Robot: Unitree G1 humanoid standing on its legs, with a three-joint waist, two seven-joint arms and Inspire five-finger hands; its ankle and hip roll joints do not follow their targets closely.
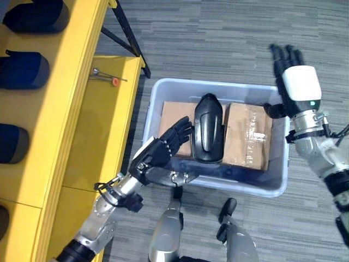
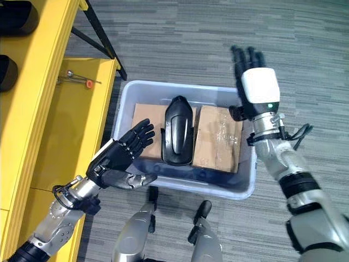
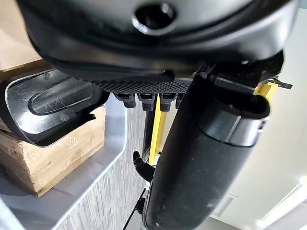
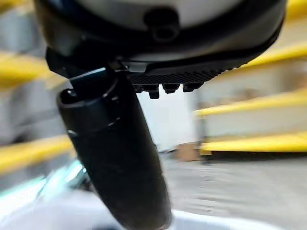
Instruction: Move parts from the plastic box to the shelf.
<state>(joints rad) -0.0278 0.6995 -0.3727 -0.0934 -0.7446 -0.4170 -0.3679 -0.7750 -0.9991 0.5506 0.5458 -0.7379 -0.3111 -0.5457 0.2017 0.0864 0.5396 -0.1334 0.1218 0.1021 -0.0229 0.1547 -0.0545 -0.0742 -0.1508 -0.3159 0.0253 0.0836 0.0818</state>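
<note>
Black part point(image 1: 209, 128) lies on two cardboard boxes point(image 1: 248, 135) inside plastic box point(image 1: 278, 183), yellow shelf point(image 1: 82, 125) alongside. Left hand point(image 1: 158, 152) spread wide, empty, just beside the part. Right hand point(image 1: 294, 73) spread, empty, raised beyond the box.

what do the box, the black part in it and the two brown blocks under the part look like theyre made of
The plastic box: pale plastic, with no carpet showing through its walls. The black part: probably moulded plastic, smooth and glossy with soft highlights. The two brown blocks: cardboard cartons by their matte tan faces, with shiny clear tape across one.

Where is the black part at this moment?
The black part lies in the plastic box, on top of two cardboard boxes, between both open hands.
</note>
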